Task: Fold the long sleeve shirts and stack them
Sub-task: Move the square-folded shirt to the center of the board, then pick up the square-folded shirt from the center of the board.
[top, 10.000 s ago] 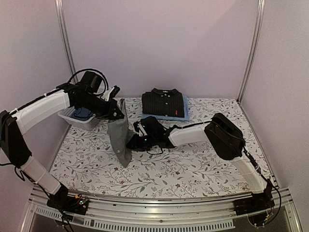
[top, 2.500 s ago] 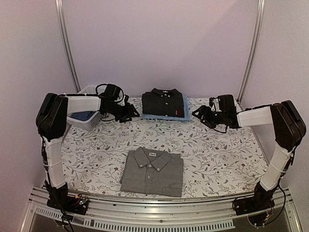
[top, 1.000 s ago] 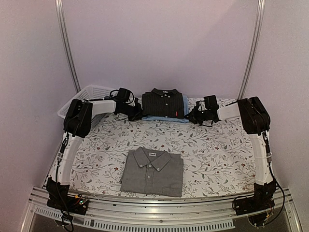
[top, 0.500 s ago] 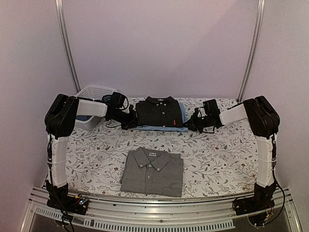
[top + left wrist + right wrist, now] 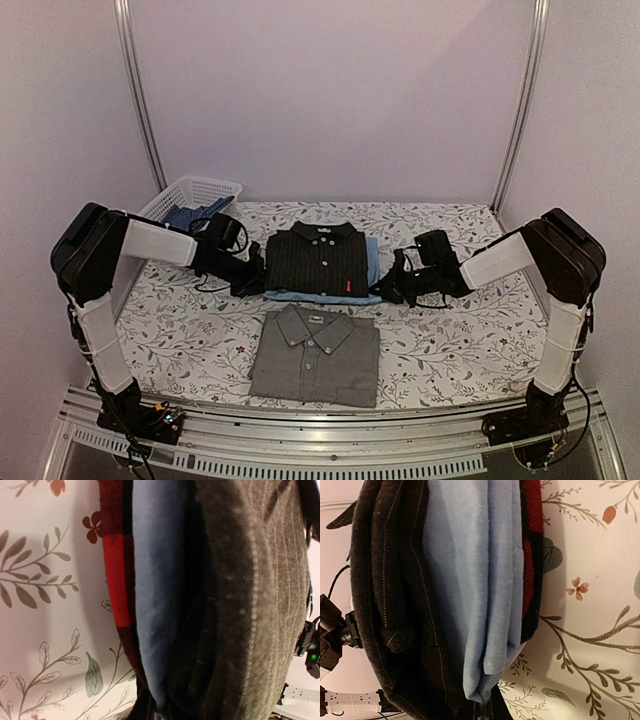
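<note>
Matt cloth black shirt [image 5: 317, 262]; smooth light blue shirt [image 5: 470, 580]; plastic basket [image 5: 205, 181]

Black shirt [image 5: 395, 605], light blue shirt [image 5: 475, 580] and red plaid cloth [image 5: 530, 510] layered on floral tablecloth [image 5: 592, 555].

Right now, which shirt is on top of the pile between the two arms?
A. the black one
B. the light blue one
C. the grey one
A: the black shirt tops the pile, with the light blue shirt peeking out beneath it, and the grey shirt lies by itself nearer the front.
</note>
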Controlling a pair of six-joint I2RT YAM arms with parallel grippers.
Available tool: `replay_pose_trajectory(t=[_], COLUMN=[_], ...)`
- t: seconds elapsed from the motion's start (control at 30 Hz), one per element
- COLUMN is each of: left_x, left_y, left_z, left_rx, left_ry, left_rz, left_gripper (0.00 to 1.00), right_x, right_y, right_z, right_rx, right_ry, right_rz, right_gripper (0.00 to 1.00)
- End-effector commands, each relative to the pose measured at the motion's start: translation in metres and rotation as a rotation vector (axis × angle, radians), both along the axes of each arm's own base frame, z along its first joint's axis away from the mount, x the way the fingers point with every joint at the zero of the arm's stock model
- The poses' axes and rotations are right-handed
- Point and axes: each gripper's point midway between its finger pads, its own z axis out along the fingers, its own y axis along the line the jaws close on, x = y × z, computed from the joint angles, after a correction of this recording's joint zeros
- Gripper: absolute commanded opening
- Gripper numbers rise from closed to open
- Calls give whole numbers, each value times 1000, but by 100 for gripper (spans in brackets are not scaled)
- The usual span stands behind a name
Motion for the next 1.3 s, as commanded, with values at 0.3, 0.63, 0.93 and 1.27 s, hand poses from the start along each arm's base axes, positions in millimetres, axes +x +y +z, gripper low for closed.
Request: replay_pose_trajectory(t=[0.3, 0.63, 0.93, 1.27], left_x=[-5, -61, -122, -167], left_y=[21, 40, 35, 18], left_z=[40, 59, 46, 24], left_rx=[74, 63, 44, 45], left_ry=[-150, -162, -83, -19], left_rz=[-14, -49, -125, -223], left_gripper=[60, 73, 73, 73], right_x=[-10, -74, -129, -173], right_y=[-16, -51, -43, -15], right_z=[40, 31, 31, 5], right_rx=[-67, -179, -229, -250], right_ry=[-147, -126, -84, 32], right_rz=[30, 69, 146, 213], right_gripper=[56, 73, 84, 87])
